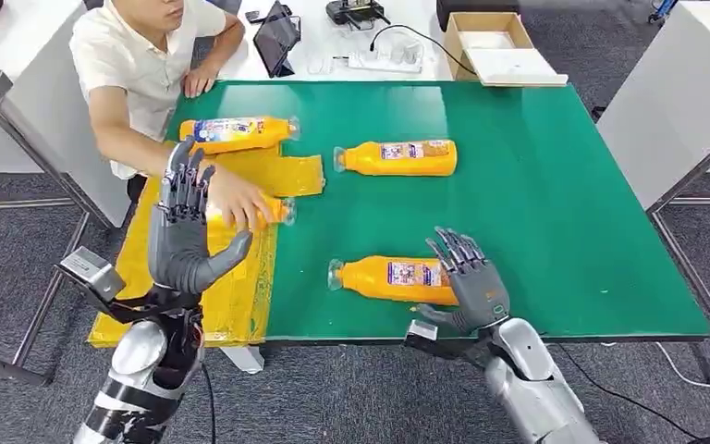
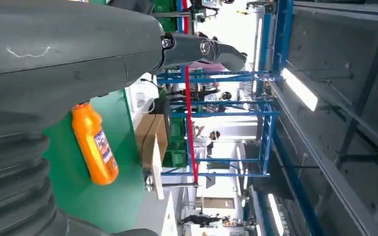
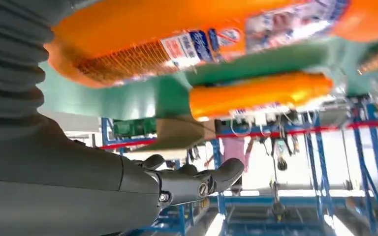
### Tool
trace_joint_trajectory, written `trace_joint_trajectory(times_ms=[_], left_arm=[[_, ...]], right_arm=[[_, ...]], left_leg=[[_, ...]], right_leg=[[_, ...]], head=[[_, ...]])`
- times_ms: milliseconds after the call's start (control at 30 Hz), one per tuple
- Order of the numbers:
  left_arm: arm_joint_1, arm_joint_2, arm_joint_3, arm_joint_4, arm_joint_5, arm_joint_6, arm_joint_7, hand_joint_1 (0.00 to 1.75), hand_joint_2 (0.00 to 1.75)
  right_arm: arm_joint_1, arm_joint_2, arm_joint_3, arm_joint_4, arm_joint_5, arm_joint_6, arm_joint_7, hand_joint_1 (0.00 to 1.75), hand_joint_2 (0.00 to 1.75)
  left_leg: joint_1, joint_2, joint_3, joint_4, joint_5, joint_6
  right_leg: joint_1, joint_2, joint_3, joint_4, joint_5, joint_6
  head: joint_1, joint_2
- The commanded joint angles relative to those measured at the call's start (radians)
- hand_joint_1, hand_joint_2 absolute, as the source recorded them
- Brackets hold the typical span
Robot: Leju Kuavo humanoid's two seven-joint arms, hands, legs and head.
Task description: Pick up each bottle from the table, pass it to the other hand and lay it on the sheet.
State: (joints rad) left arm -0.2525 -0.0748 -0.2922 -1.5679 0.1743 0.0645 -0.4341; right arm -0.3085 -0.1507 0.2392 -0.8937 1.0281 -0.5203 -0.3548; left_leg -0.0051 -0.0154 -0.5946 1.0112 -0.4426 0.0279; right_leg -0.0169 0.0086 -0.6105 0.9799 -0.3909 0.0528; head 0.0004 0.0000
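The big green table (image 1: 536, 185) is carrying the whole scene, and along its left edge the crinkled yellow plastic sheet (image 1: 231, 287) is draping down over the side. A person in a pale shirt (image 1: 139, 65) is sitting at the far left corner, one hand (image 1: 236, 199) pressing on a bottle on the sheet.

Four orange plastic bottles with blue-and-white labels are lying on their sides. The far-left bottle (image 1: 238, 133) is resting at the top of the sheet, apparently delivered. The bottle under the person's hand (image 1: 275, 211) is lying on the sheet too, mostly covered. So two are looking done, I'd say, and two are waiting on bare green: the middle bottle (image 1: 397, 157) with its cap just beside the sheet's flap, and the near bottle (image 1: 390, 279) close to the front edge.

The right hand (image 1: 467, 282) is reaching over that near bottle's base end, fingers spread and gripping nothing; whether they are touching it I cannot tell. The left hand (image 1: 183, 231) is hovering upright above the sheet, fingers apart and holding nothing, seemingly ready to receive. By my reckoning we're at the halfway mark, with the third pick-up just beginning.
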Motion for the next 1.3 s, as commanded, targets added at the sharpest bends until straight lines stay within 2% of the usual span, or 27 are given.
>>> trace_joint_trajectory(times_ms=[33, 267, 300, 367, 433, 533, 733, 867, 933, 1100, 1200, 1233, 1267, 1300], left_arm=[[-0.009, 0.003, -0.023, 0.040, -0.020, 0.014, 0.007, 0.00, 1.75], [-0.008, 0.004, -0.027, 0.034, -0.027, 0.008, 0.013, 0.00, 1.75], [-0.008, 0.003, -0.028, 0.035, -0.031, 0.008, 0.016, 0.00, 1.75], [-0.001, 0.001, -0.026, 0.033, -0.042, 0.012, 0.028, 0.00, 1.75], [0.010, -0.001, -0.023, 0.027, -0.052, 0.013, 0.034, 0.00, 1.75], [0.015, -0.009, -0.015, 0.030, -0.057, 0.014, 0.038, 0.00, 1.75], [0.009, -0.012, -0.017, 0.040, -0.062, 0.011, 0.045, 0.00, 1.75], [-0.007, -0.014, -0.022, 0.058, -0.057, -0.009, 0.057, 0.00, 1.75], [-0.021, -0.010, -0.034, 0.073, -0.058, -0.026, 0.060, 0.00, 1.75], [-0.038, -0.007, -0.046, 0.096, -0.042, -0.063, 0.066, 0.00, 1.75], [-0.063, -0.006, -0.054, 0.126, -0.035, -0.081, 0.072, 0.00, 1.75], [-0.076, -0.002, -0.061, 0.143, -0.034, -0.091, 0.077, 0.00, 1.75], [-0.084, -0.001, -0.063, 0.154, -0.034, -0.093, 0.078, 0.00, 1.75], [-0.086, -0.001, -0.063, 0.157, -0.034, -0.093, 0.078, 0.00, 1.75]], right_arm=[[-0.100, -0.003, 0.065, 0.213, 0.035, 0.050, 0.059, 0.00, 1.75], [-0.103, 0.005, 0.073, 0.240, 0.002, 0.122, 0.059, 0.00, 1.75], [-0.109, 0.006, 0.079, 0.254, 0.004, 0.139, 0.078, 0.00, 1.75], [-0.127, 0.011, 0.074, 0.294, 0.010, 0.216, 0.196, 0.00, 1.75], [-0.136, 0.014, 0.068, 0.305, 0.007, 0.260, 0.263, 0.00, 1.75], [-0.150, 0.007, 0.081, 0.321, 0.020, 0.302, 0.310, 0.00, 1.75], [-0.153, 0.008, 0.071, 0.334, 0.003, 0.337, 0.323, 0.00, 1.75], [-0.174, 0.006, 0.079, 0.376, -0.024, 0.428, 0.323, 0.00, 1.75], [-0.186, -0.003, 0.091, 0.399, -0.043, 0.493, 0.295, 0.00, 1.75], [-0.200, -0.016, 0.109, 0.418, -0.059, 0.551, 0.266, 0.00, 1.75], [-0.225, -0.031, 0.126, 0.434, -0.091, 0.636, 0.206, 0.00, 1.75], [-0.236, -0.042, 0.143, 0.436, -0.097, 0.665, 0.175, 0.03, 1.75], [-0.243, -0.051, 0.149, 0.435, -0.103, 0.679, 0.159, 0.52, 1.75], [-0.246, -0.054, 0.150, 0.435, -0.104, 0.682, 0.156, 0.68, 1.75]], left_leg=[[0.001, 0.003, 0.005, -0.001, -0.002, -0.002], [0.000, 0.002, 0.002, 0.000, -0.001, -0.001], [0.001, 0.002, 0.003, -0.001, -0.001, -0.002], [0.000, 0.001, 0.002, -0.001, -0.001, -0.001], [0.000, 0.002, 0.002, -0.001, -0.001, -0.001], [0.001, 0.003, 0.005, -0.001, -0.001, -0.002], [0.001, 0.000, 0.007, -0.001, 0.000, -0.002], [0.001, 0.000, 0.009, -0.001, 0.000, -0.001], [0.001, 0.000, 0.011, -0.001, 0.000, -0.001], [0.002, 0.001, 0.013, -0.001, 0.001, -0.003], [0.002, 0.002, 0.015, -0.001, 0.002, -0.002], [0.001, 0.002, 0.015, -0.001, 0.002, -0.002], [0.001, 0.003, 0.017, -0.001, 0.001, -0.002], [0.001, 0.003, 0.017, -0.001, 0.001, -0.002]], right_leg=[[0.001, 0.001, 0.004, -0.001, -0.001, -0.002], [0.000, 0.000, 0.002, 0.000, -0.001, -0.002], [0.001, 0.000, 0.003, -0.001, -0.001, -0.002], [0.000, 0.000, 0.002, -0.001, -0.001, -0.002], [0.000, 0.001, 0.002, -0.001, 0.000, -0.002], [0.001, 0.000, 0.004, -0.001, -0.001, -0.003], [0.001, -0.002, 0.007, -0.002, 0.000, -0.002], [0.001, -0.002, 0.009, -0.003, 0.000, -0.002], [0.001, -0.002, 0.011, -0.002, 0.000, -0.002], [0.002, -0.005, 0.014, -0.004, 0.001, -0.004], [0.002, -0.004, 0.014, -0.004, 0.001, -0.003], [0.002, -0.003, 0.014, -0.004, 0.001, -0.003], [0.002, -0.002, 0.015, -0.003, 0.001, -0.003], [0.002, -0.003, 0.015, -0.003, 0.002, -0.004]], head=[[0.000, 0.000], [0.000, 0.000], [0.000, 0.000], [0.000, 0.000], [0.000, 0.000], [0.000, 0.000], [0.000, 0.000], [0.000, 0.000], [0.000, 0.000], [0.000, 0.000], [0.000, 0.000], [0.000, 0.000], [0.000, 0.000], [0.000, 0.000]])
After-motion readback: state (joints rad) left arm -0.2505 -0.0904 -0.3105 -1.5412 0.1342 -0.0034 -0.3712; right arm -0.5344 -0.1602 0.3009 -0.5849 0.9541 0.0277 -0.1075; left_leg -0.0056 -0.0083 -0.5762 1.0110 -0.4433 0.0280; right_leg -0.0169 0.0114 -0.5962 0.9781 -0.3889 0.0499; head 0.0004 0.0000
